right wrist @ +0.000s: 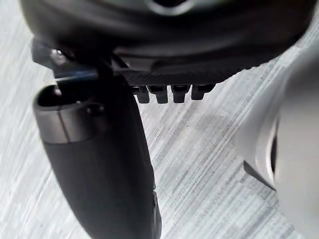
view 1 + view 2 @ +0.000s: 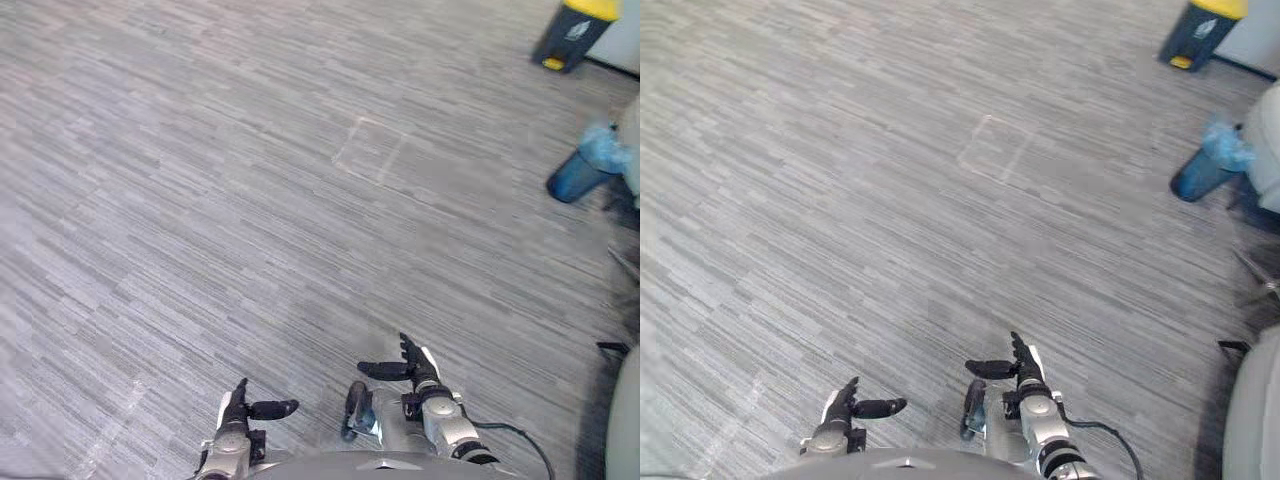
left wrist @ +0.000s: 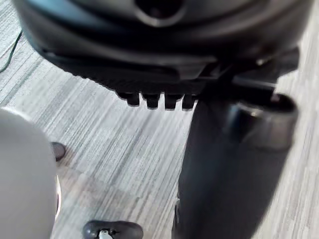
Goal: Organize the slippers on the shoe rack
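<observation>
Grey carpet floor [image 2: 250, 200], blue bin [image 2: 580, 170] far right. Near edge: left robot hand [image 2: 238, 408], right robot hand [image 2: 418, 372], fingers loose, both empty. Guess: slippers, shoe rack beyond this stretch. Risk: blind turn clips bin.

A dark bin [image 2: 572, 35] with a yellow lid is cut off by the top edge; the blue thing [image 2: 588, 165] near the right edge is too blurred to name.
</observation>
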Robot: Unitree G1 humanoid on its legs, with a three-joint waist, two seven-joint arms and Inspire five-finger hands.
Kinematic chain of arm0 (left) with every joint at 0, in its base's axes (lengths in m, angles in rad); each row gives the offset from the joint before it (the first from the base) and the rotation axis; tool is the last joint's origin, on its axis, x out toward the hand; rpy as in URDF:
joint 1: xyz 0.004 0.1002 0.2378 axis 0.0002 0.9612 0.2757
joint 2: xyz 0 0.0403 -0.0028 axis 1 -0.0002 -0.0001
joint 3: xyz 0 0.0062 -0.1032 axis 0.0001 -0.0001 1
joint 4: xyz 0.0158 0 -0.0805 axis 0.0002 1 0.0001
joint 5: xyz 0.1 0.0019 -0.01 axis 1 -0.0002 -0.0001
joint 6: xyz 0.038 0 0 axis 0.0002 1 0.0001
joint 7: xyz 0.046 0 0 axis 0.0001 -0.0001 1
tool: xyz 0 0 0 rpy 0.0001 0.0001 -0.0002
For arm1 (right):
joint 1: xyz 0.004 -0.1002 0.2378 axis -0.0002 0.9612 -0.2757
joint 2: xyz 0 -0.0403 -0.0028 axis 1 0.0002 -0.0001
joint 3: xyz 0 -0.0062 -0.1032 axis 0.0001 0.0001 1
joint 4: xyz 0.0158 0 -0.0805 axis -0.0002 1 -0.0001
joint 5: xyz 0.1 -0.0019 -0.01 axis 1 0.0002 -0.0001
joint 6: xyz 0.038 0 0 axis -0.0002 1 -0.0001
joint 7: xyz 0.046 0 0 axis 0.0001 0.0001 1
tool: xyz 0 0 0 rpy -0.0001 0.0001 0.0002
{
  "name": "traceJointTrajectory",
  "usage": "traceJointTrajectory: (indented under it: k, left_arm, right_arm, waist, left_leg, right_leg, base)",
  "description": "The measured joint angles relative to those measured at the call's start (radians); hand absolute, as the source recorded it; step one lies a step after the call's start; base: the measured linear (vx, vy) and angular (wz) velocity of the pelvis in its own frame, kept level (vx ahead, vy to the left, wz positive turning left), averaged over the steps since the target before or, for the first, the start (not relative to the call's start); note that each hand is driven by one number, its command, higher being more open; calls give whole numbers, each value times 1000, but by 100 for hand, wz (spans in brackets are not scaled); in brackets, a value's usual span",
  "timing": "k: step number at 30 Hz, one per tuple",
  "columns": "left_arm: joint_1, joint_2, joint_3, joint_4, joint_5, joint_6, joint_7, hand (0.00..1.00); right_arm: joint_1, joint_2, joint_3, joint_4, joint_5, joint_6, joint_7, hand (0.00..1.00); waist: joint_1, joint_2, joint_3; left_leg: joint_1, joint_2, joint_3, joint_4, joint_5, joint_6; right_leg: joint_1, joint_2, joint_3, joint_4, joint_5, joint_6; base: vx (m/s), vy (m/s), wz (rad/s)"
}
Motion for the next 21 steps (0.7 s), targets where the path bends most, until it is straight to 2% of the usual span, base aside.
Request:
traceJointTrajectory:
  k: [1, 2, 3, 4, 5, 6, 7, 8, 9, 10, 11, 12, 13, 14, 15, 16, 17, 18, 19, 20, 21]
  left_arm:
    - [26, 0, 14, -10, 8, -4, 5, 100]
    - [34, -17, 61, -19, 9, -2, 8, 100]
    - [44, -35, 91, -37, 10, -3, 12, 100]
    - [44, -57, 132, -65, 7, -2, 13, 100]
    - [43, -46, 130, -96, 10, -3, 12, 100]
    - [43, -41, 128, -104, 9, -4, 12, 100]
    - [42, -24, 126, -124, 8, -12, 12, 100]
    - [42, -19, 126, -128, 8, -16, 13, 100]
    - [31, -13, 127, -148, 7, -23, 13, 100]
    - [19, -14, 127, -153, 7, -26, 14, 100]
    - [10, -14, 126, -155, 3, -27, 14, 100]
    - [6, -14, 124, -150, -9, -27, 17, 100]
    - [-3, 0, 118, -142, -9, -25, 20, 100]
    - [-11, 9, 110, -139, -8, -26, 21, 100]
    - [-11, 12, 118, -130, -8, -23, 15, 100]
    - [-9, 20, 119, -119, -9, -22, 13, 100]
    - [-2, 19, 105, -110, -9, -19, 16, 100]
    - [14, 27, 83, -106, -13, -19, 15, 100]
    - [9, 37, 70, -93, -10, -15, 16, 100]
    - [-1, 43, 48, -68, -10, 0, 18, 100]
    - [-1, 41, 40, -61, -10, 4, 24, 100]
  right_arm:
    - [9, 2, 0, -15, -4, -1, 0, 100]
    - [36, -5, 5, -48, -3, 3, 1, 100]
    - [48, -5, 5, -56, -3, 3, 0, 100]
    - [55, 7, 6, -53, -1, 9, -3, 100]
    - [63, 32, 8, -49, 1, 26, -3, 100]
    - [63, 39, 9, -46, 1, 28, -3, 100]
    - [66, 59, 11, -39, 1, 30, -3, 100]
    - [64, 61, 10, -35, 2, 30, -3, 100]
    - [44, 75, 12, -24, 2, 31, -3, 100]
    - [32, 75, 9, -17, 2, 31, -4, 100]
    - [26, 65, 9, -6, 1, 31, -8, 100]
    - [24, 63, 11, 13, 1, 30, -9, 100]
    - [26, 71, 11, 18, 1, 32, -10, 100]
    - [30, 69, 10, 21, 0, 32, -10, 100]
    - [35, 78, 10, 23, -1, 32, -11, 100]
    - [44, 82, 9, 25, 0, 32, -13, 100]
    - [59, 75, 9, 28, -1, 32, -16, 100]
    - [56, 72, 9, 38, 0, 30, -19, 100]
    - [52, 73, 10, 37, -3, 29, -19, 100]
    - [40, 69, 10, 36, -5, 32, -18, 100]
    - [33, 65, 10, 35, -7, 31, -18, 100]
  waist:
    - [0, 6, -9]
    - [-4, 37, -3]
    - [4, 59, -12]
    - [24, 76, -4]
    - [35, 58, 6]
    - [42, 52, 10]
    - [55, 21, 12]
    - [57, 12, 11]
    - [68, -2, 21]
    - [79, -11, 29]
    - [90, -12, 31]
    - [108, -32, 30]
    - [97, -63, 20]
    - [79, -66, 19]
    - [81, -63, 20]
    - [83, -68, 13]
    - [77, -50, 1]
    - [76, -64, -2]
    - [69, -81, -1]
    - [58, -88, 3]
    - [50, -70, 14]
  left_leg:
    - [-20, 15, -17, 116, -3, -10]
    - [-133, 86, -39, 427, 11, -34]
    - [-210, 128, -50, 600, 36, -64]
    - [-327, 198, -35, 866, 31, -65]
    - [-392, 226, 4, 951, 4, -45]
    - [-407, 227, 18, 951, -4, -38]
    - [-460, 220, 72, 897, -36, -22]
    - [-482, 211, 89, 856, -45, -14]
    - [-545, 163, 118, 665, -73, 2]
    - [-584, 114, 111, 499, -59, 12]
    - [-603, 46, 85, 290, 69, 47]
    - [-572, 11, 80, 249, 144, 95]
    - [-554, -11, 89, 226, 145, 106]
    - [-557, -8, 85, 256, 117, 130]
    - [-574, 18, 91, 354, 80, 166]
    - [-579, 3, 98, 390, 35, 133]
    - [-532, -11, 118, 332, 10, 171]
    - [-463, -36, 123, 272, -35, 129]
    - [-421, -66, 124, 235, -47, 139]
    - [-345, -86, 120, 200, -66, 138]
    - [-284, -83, 120, 170, -78, 131]
  right_leg:
    - [45, 17, -14, -106, -14, 27]
    - [150, 65, -60, -225, -38, -9]
    - [192, 102, -56, -278, -43, -13]
    - [285, 153, -48, -352, -46, -17]
    - [384, 177, -37, -431, -46, -18]
    - [409, 179, -32, -451, -46, -18]
    - [474, 181, -14, -514, -44, -16]
    - [492, 181, -8, -530, -41, -11]
    - [545, 176, 20, -579, -38, -4]
    - [572, 167, 39, -604, -40, 8]
    - [615, 156, 62, -634, -49, 36]
    - [643, 143, 96, -655, -51, 54]
    - [652, 114, 96, -663, -40, 72]
    - [659, 107, 103, -662, 15, 106]
    - [672, 116, 124, -636, 54, 122]
    - [660, 109, 136, -552, 58, 125]
    - [615, 94, 142, -401, 51, 136]
    - [517, 49, 146, -146, 63, 154]
    - [445, -1, 149, 32, 79, 178]
    - [353, -51, 138, 226, 45, 131]
    - [308, -58, 126, 280, 19, 103]
  base:
    - [493, -332, 28]
    - [486, -305, 19]
    - [605, -311, -9]
    - [557, -191, -26]
    - [548, -181, -26]
    - [506, -154, -27]
    - [491, -118, -25]
    - [594, -88, -45]
    - [614, -5, -54]
    - [518, 50, -76]
    - [681, 92, -84]
    - [473, 64, -49]
    - [763, 121, -4]
    - [644, 143, 23]
    - [755, 192, 10]
    - [463, 172, -5]
    - [533, 249, -1]
    - [422, 201, 12]
    - [648, 168, 19]
    - [449, 32, 16]
    - [687, 47, 3]
